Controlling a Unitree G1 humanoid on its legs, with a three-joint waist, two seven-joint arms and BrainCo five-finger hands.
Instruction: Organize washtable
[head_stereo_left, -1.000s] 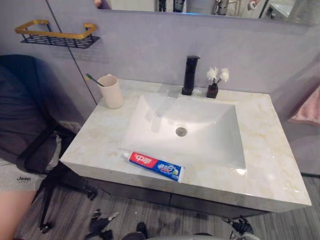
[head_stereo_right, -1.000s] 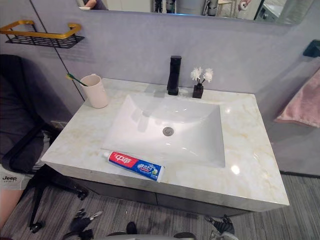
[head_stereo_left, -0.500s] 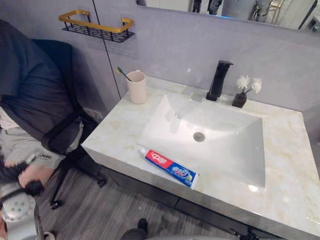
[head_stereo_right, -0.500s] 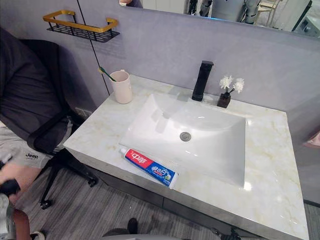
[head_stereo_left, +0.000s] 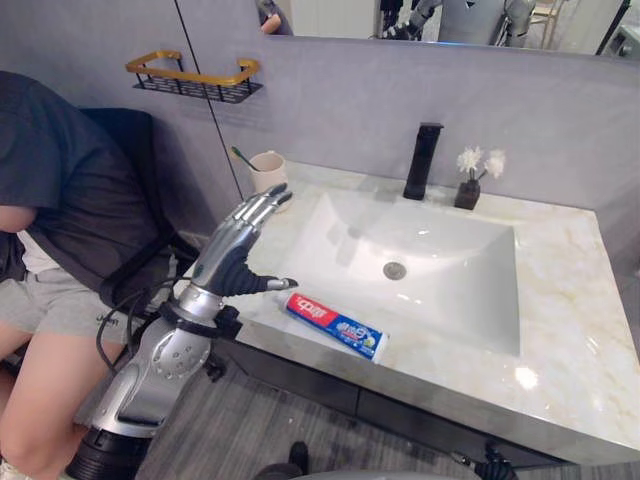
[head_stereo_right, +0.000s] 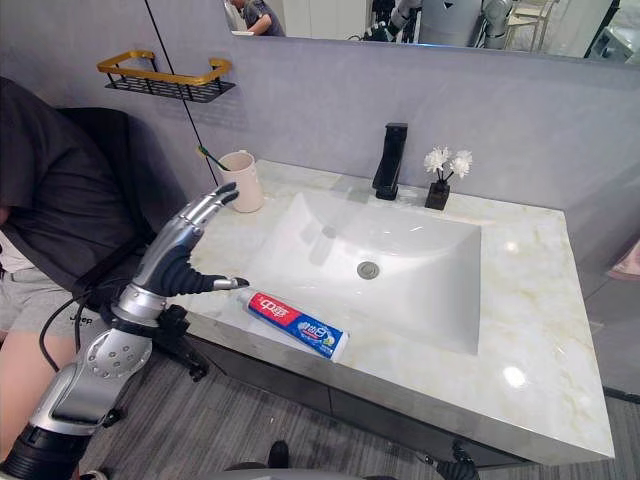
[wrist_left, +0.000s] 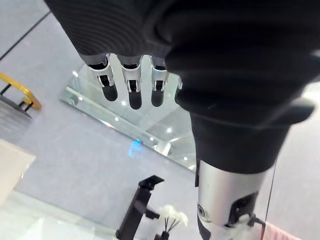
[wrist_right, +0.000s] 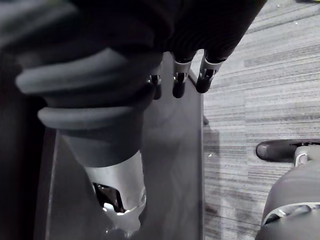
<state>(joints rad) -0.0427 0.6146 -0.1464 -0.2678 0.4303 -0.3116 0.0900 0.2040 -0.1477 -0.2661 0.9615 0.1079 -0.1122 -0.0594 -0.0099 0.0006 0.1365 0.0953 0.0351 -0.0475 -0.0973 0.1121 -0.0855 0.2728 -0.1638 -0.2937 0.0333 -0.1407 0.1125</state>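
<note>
A red, white and blue toothpaste tube (head_stereo_left: 335, 325) lies on the marble countertop (head_stereo_left: 560, 300) along the front rim of the white sink basin (head_stereo_left: 440, 240). At the back left corner stands a cream cup (head_stereo_left: 266, 172) holding a green toothbrush (head_stereo_right: 210, 153). My left hand (head_stereo_left: 235, 255) hovers at the counter's front left edge. It is open, fingers straight toward the cup and thumb pointing at the tube's cap end, holding nothing. In the right wrist view my right hand (wrist_right: 177, 82) hangs low beside a dark panel above the floor, fingers relaxed and holding nothing.
A black faucet (head_stereo_left: 422, 160) and a small dark vase of white flowers (head_stereo_left: 472, 180) stand behind the basin. A gold and black shelf (head_stereo_left: 195, 78) hangs on the wall at the left. A person (head_stereo_left: 60, 200) sits in a chair beside the counter's left end.
The camera has swung between frames. My left arm has risen into view, bringing its open hand to the counter's front left. The tube, cup and vase lie where they were.
</note>
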